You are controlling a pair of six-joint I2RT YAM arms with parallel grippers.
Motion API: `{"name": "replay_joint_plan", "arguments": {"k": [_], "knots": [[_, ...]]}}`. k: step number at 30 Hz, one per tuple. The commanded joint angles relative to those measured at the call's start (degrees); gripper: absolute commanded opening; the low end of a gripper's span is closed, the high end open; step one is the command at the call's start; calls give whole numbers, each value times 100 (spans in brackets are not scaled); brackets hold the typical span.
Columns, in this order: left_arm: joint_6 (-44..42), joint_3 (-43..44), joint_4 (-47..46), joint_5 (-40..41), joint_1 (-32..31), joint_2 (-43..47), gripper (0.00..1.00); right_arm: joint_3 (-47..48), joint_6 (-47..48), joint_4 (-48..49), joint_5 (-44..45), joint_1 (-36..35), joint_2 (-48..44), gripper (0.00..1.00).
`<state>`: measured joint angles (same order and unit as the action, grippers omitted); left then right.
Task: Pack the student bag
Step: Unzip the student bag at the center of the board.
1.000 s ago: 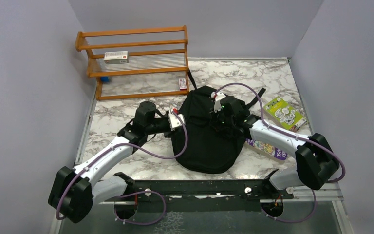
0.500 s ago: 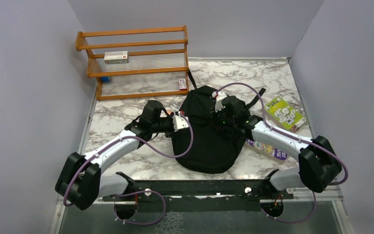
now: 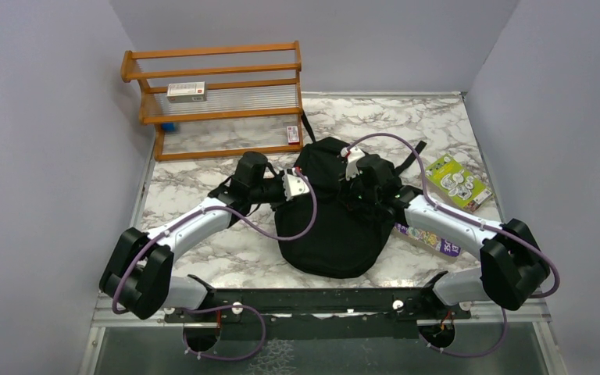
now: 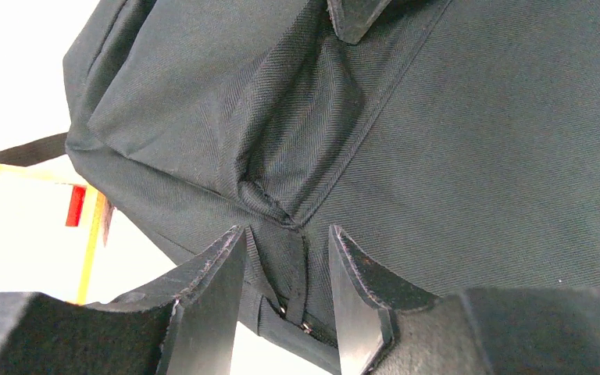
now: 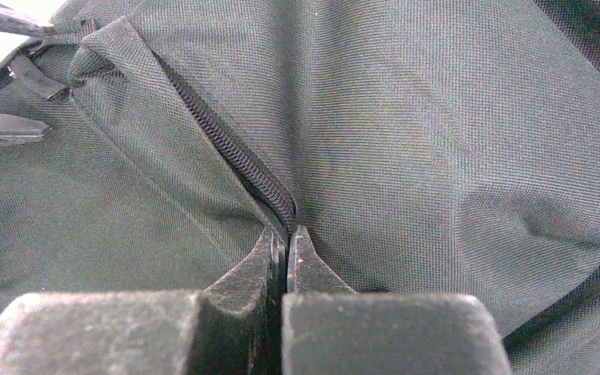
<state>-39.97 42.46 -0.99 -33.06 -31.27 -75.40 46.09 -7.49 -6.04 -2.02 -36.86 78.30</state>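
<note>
We see a white-and-grey marbled surface (image 3: pixel 203 195) closed in by plain pale grey walls (image 3: pixel 47 117) on three sides. At its far left corner stands a wooden rack (image 3: pixel 219 98) with slatted shelves; a white box (image 3: pixel 186 91) lies on the middle shelf and a small red and white item (image 3: pixel 292 134) sits at the right end of the lowest one. The student bag (image 3: pixel 336 234) lies flat near the middle of the surface, just right of the rack's near corner, black and rounded, its straps trailing toward the back wall. To its right a green packet (image 3: pixel 457 181) lies near the wall, and a purple packet (image 3: pixel 430 238) is partly tucked under the right forearm, touching the bag's edge. Both arms reach inward from their bases at the near edge, elbows splayed out to the sides, wrists apart, the left at the bag's left edge and the right over the far half of the bag. The left end effector (image 4: pixel 285 250) comes in low from the bag's left side, its fingers parted by a moderate gap on either side of a narrow fabric tab (image 4: pixel 297 273) at a seam; they grip nothing. The right end effector (image 5: pixel 287 234) rests on top of the bag, its fingers pressed together with no gap, tips meeting where the zipper (image 5: pixel 234 156) runs down into a fold. We cannot tell whether anything is pinched between them.
</note>
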Motion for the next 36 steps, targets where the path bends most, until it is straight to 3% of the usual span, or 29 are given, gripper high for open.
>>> {"name": "replay_joint_plan", "arguments": {"k": [1,15,20,25,31,36], "knots": [[-33,314,88,-249,-20,-234,44,-30,36,159,-54,-14,-188,1],[-278,549,1099,-163,6,-612,42,-69,29,216,-29,-14,-227,1],[-285,842,1284,-167,16,-826,29,-55,41,204,-44,-14,-182,1],[-199,1345,1662,-323,24,-1194,1,-46,52,144,103,-14,-222,1],[70,1430,1683,-433,33,-1157,0,-18,-65,91,409,-14,-202,1],[891,1011,844,-253,58,-709,0,19,-289,15,851,-14,-177,1]]}}
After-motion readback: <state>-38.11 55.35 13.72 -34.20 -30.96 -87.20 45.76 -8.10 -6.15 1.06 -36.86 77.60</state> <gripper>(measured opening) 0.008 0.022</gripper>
